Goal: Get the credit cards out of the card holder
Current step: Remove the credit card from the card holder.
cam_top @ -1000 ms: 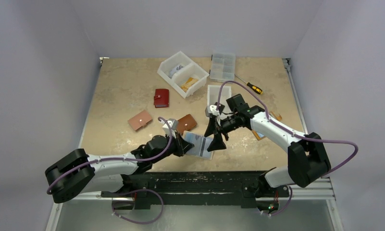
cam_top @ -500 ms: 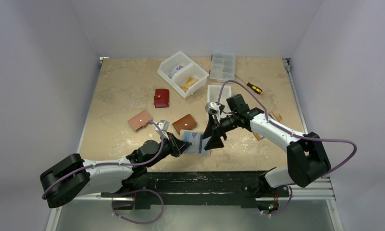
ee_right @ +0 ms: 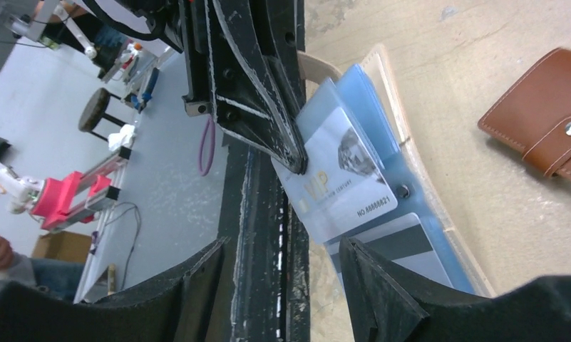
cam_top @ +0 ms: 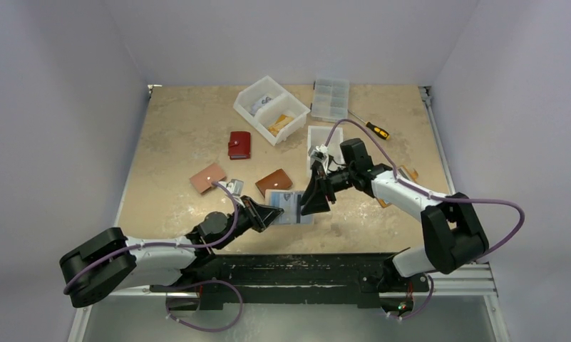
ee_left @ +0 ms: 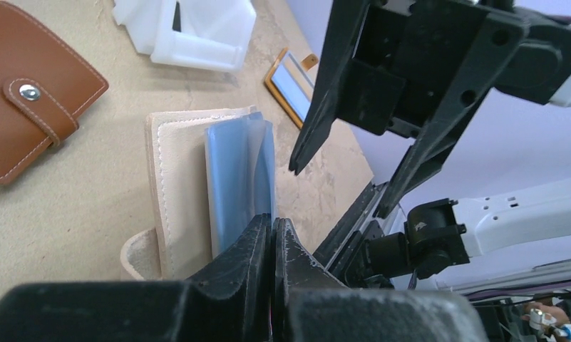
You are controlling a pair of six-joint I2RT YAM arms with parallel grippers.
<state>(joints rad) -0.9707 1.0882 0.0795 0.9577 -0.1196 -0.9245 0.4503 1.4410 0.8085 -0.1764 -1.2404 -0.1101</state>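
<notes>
Cream leather makes up the card holder (cam_top: 294, 215), which lies open on the table (cam_top: 175, 142), low in the middle of the top view. The credit cards (ee_right: 343, 189) sit tucked in its clear blue sleeves (ee_left: 239, 171). 1 white card faces up, and 1 striped card (ee_right: 403, 239) peeks out below it. The left gripper (ee_left: 274, 224) is clenched tight on the edge of 1 of those sleeves, pinning the holder down. The right gripper (ee_right: 284, 246) hangs just above the cards with its jaws apart and nothing in them. I think the step is reaching for a card. Next the right jaws need to pinch only the free edge of the white card and slide it out. The left fingers sit very close, so the 2 grippers could bump. A brown wallet (cam_top: 274, 182) lies just above the holder. A pink wallet (cam_top: 208, 178) and a red wallet (cam_top: 239, 144) lie further up and left. A white bin (cam_top: 271, 108) and a screwdriver (cam_top: 375, 130) are near the top.
</notes>
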